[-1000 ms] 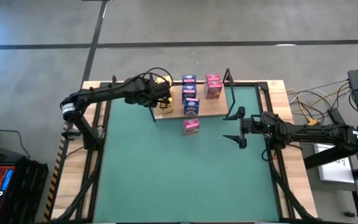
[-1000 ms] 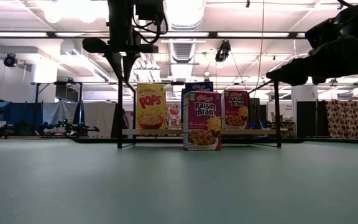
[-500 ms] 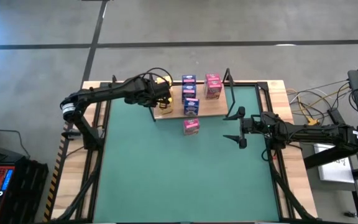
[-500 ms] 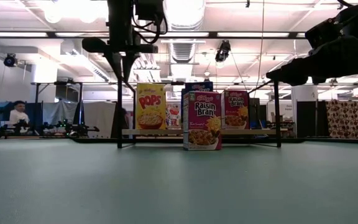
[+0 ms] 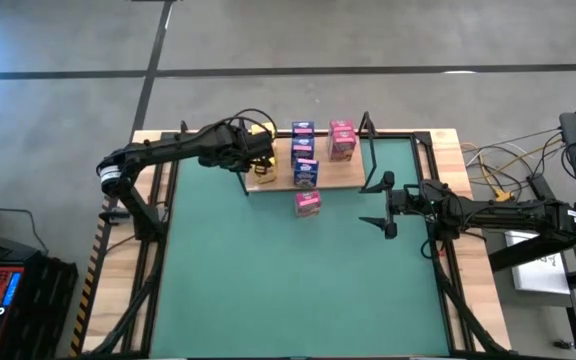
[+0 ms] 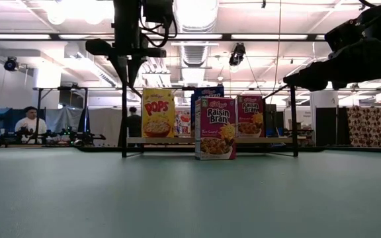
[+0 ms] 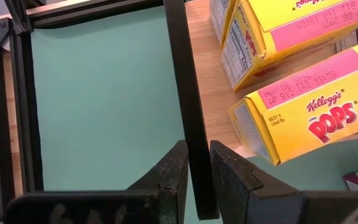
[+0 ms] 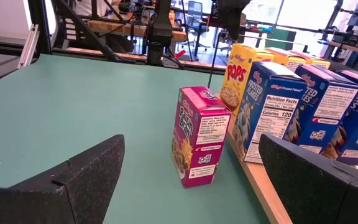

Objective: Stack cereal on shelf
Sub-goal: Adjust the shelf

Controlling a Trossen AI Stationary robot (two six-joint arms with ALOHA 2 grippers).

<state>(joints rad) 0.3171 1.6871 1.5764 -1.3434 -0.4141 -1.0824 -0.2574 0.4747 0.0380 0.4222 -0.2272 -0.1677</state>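
Two pincer fingers (image 7: 229,171) astride shelf upright (image 7: 185,93)

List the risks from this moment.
1. The left hand is shut on the shelf's black wire upright; moving the arm may drag the shelf and topple the yellow boxes on it.
2. The pink box stands on the mat just in front of the shelf's front edge; a shifting shelf could knock it over.
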